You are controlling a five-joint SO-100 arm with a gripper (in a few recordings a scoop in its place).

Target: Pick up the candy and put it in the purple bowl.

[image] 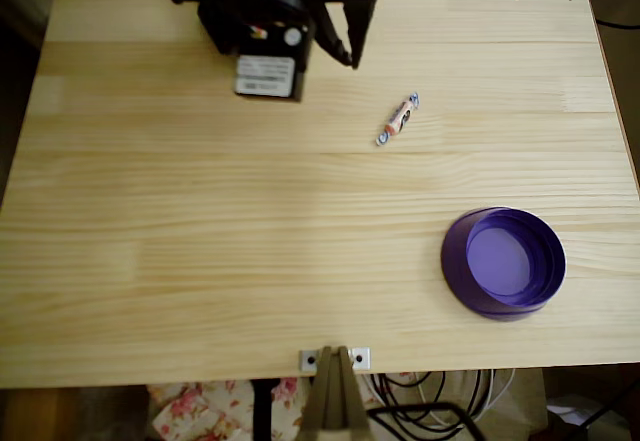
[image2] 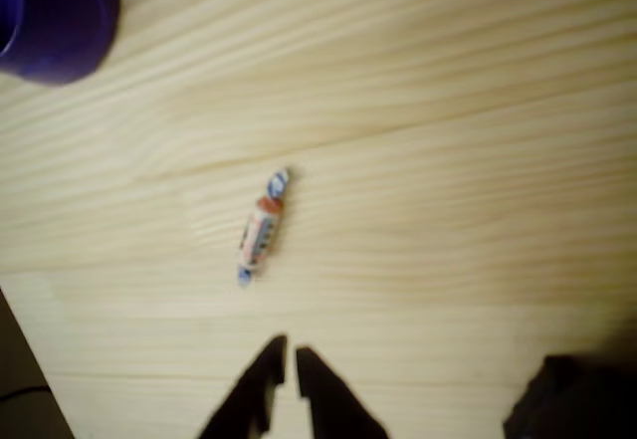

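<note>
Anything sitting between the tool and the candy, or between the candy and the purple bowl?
Nothing visible. In the wrist view only bare wood lies between the tool and the candy. In the overhead view the table is bare between the candy and the purple bowl.

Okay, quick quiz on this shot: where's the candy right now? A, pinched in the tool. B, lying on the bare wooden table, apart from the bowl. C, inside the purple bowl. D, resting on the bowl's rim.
B: the candy lies flat on the table, well clear of the purple bowl, with the tool short of it and nearly closed on nothing.
</note>
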